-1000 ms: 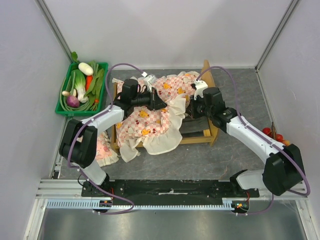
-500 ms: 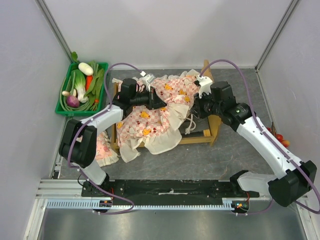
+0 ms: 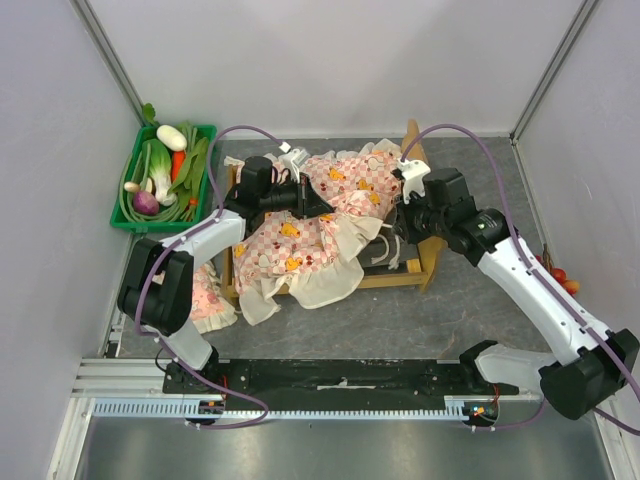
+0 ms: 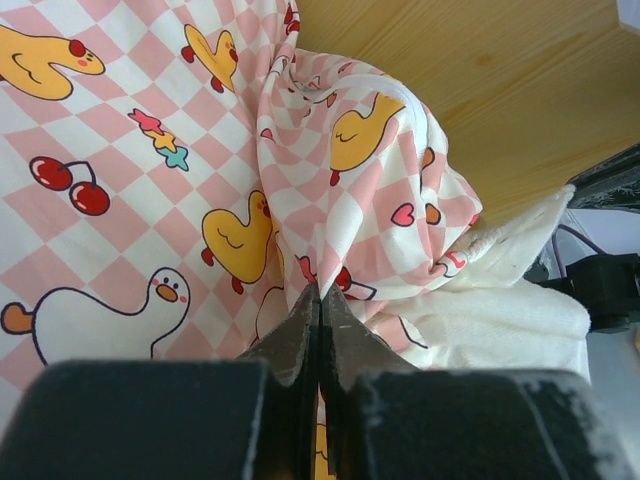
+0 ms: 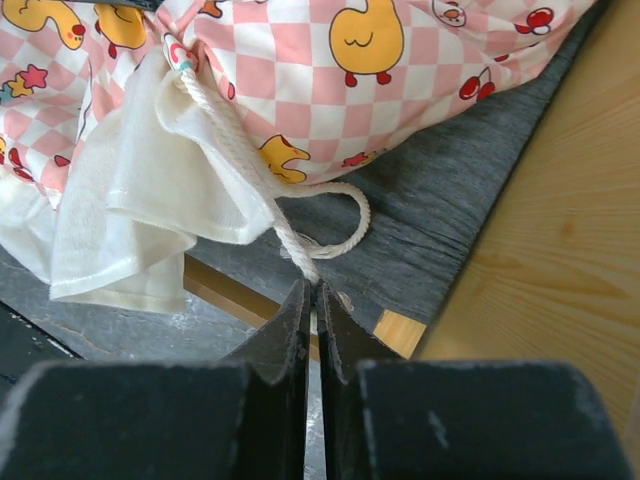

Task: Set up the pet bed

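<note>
The light-wood pet bed [image 3: 429, 262] stands mid-table with its headboard [image 3: 413, 140] at the far right. A pink-checked frilled mattress [image 3: 296, 236] lies crumpled across it and spills over the near rail. My left gripper [image 3: 322, 208] is shut on a raised fold of the mattress [image 4: 345, 150], with the wooden headboard [image 4: 480, 90] behind. My right gripper [image 3: 393, 228] is shut on the mattress's white cord [image 5: 240, 150], which runs taut from the frilled corner over the dark grey base [image 5: 470, 200].
A green crate [image 3: 131, 223] of toy vegetables sits at the far left. A small pink frilled pillow [image 3: 207, 302] lies by the bed's near-left corner. Red items [image 3: 550, 268] rest at the right wall. Grey walls close in on three sides.
My right arm has drawn back to the right with the cord, pulling it out over the grey base. The left gripper has hardly moved.
</note>
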